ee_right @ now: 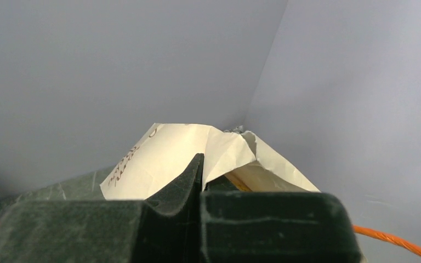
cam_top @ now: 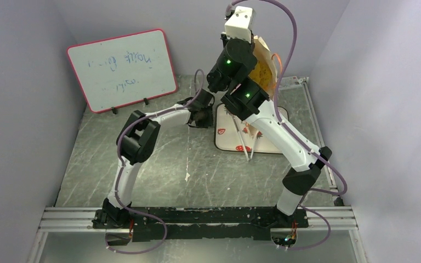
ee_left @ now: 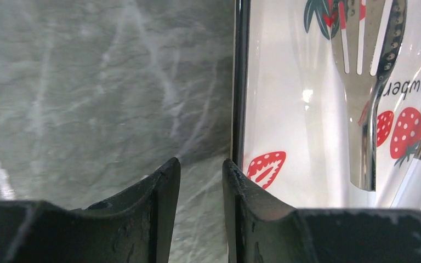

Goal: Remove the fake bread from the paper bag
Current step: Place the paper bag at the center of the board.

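Grey marbled desk [cam_top: 186, 164] with a pink-framed whiteboard [cam_top: 121, 68] at rear left and a strawberry-printed tray [cam_top: 227, 143] at centre. Paper bag [cam_top: 264, 68] held aloft above the tray's far end, fake bread visible inside. Right gripper [ee_right: 202, 159], jaws clamped on the bag's crumpled edge. Left gripper [ee_left: 201, 167], jaws slightly apart, low at the tray's left rim.

In the right wrist view the right pincer [ee_right: 202, 164] blocks the lower part of the paper bag [ee_right: 170, 150], and the brown lettering on the bag is too blurred to read. The orange cord [ee_right: 394, 244] runs off the right edge. From above, the right arm [cam_top: 235, 60] covers most of the bag, the pincer, and part of the tray [cam_top: 227, 143]. The bag's inside shows partly from above. The scribbles on the whiteboard [cam_top: 121, 68] are too faint to read. In the left wrist view, the tray's printed word and the metal utensil [ee_left: 366, 126] are cut off.
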Robot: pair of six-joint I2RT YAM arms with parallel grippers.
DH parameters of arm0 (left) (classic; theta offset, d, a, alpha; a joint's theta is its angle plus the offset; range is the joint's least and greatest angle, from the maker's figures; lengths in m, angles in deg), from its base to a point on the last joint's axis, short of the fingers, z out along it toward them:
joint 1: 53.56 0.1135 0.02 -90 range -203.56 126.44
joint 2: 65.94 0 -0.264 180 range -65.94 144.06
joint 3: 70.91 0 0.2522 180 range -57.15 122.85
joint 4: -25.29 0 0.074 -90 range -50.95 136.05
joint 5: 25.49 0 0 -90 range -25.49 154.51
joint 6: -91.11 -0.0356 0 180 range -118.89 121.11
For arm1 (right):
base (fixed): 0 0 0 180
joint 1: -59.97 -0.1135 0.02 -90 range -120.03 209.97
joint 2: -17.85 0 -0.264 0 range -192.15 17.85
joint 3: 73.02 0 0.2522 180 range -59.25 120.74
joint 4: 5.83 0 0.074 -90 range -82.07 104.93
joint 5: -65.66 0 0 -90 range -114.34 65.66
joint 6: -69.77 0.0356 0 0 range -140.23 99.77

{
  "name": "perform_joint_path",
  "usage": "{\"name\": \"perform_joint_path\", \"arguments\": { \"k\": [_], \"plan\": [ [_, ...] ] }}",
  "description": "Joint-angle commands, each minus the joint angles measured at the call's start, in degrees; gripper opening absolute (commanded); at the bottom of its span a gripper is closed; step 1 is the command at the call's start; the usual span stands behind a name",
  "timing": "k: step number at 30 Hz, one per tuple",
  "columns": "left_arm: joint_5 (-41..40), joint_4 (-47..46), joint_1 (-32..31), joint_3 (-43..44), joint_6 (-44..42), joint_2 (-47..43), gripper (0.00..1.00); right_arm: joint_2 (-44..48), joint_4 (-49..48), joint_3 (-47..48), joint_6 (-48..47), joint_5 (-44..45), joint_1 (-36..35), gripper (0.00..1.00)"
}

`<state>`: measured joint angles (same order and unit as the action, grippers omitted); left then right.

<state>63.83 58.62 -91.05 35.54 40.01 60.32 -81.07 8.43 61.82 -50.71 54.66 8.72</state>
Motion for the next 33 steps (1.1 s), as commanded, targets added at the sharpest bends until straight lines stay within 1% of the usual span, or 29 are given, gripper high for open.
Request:
{"name": "perform_joint_path", "arguments": {
  "k": [1, 11, 15, 17, 19, 22, 24, 26, 28, 31, 33],
  "plan": [
    [3.28, 2.55, -2.45, 2.76, 2.46, 2.92, 0.41, 2.75, -6.89, -1.29, -3.99, 0.36, -0.33, 0.0],
    [4.51, 2.07, -5.73, 5.15, 4.57, 5.0, 0.42, 3.88, -9.11, -3.35, -5.55, 0.36, 0.03, 0.0],
    [4.29, 1.79, -5.87, 3.89, 5.41, 3.94, 0.43, 3.63, -8.9, -3.3, -5.43, 0.22, 0.1, 0.0],
    [3.42, 2.06, -5.87, 2.52, 5.81, 2.37, 0.46, 3.36, -7.92, -3.04, -4.75, 0.19, 0.13, 0.0],
    [1.78, 2.95, -5.6, 0.79, 6.11, 0.11, 0.53, 2.81, -6.27, -2.04, -3.45, -0.07, 0.02, 0.0],
    [-1.59, 4.94, -4.13, -3.62, 7.39, -5.38, 0.72, 0.71, -1.06, 2.25, -0.76, -0.71, -0.05, 0.0],
    [-3.09, 4.4, -2.16, -9.35, 9.07, -10.92, 0.8, -1.18, 2.06, 5.66, 0.91, -1.11, -0.25, 0.0],
    [-2.99, 2.3, 0.91, -18.65, 11.42, -17.32, 0.83, -2.92, 2.41, 7.36, 0.37, -1.27, -0.79, 0.0],
    [-3.38, 0.77, 4.12, -25.18, 12.58, -24.05, 0.84, -4.28, 1.7, 8.05, -0.79, -1.24, -1.72, 0.0],
    [-7.17, 1.99, 6.68, -30.81, 12.79, -33.93, 0.85, -6.8, 2.38, 9.81, -1.1, -1.41, -4.02, 0.0],
    [-9.84, 3.38, 7.79, -32.87, 12.79, -38.97, 0.87, -8.49, 2.72, 10.66, -1.09, -1.48, -5.93, 0.0]
  ]
}}
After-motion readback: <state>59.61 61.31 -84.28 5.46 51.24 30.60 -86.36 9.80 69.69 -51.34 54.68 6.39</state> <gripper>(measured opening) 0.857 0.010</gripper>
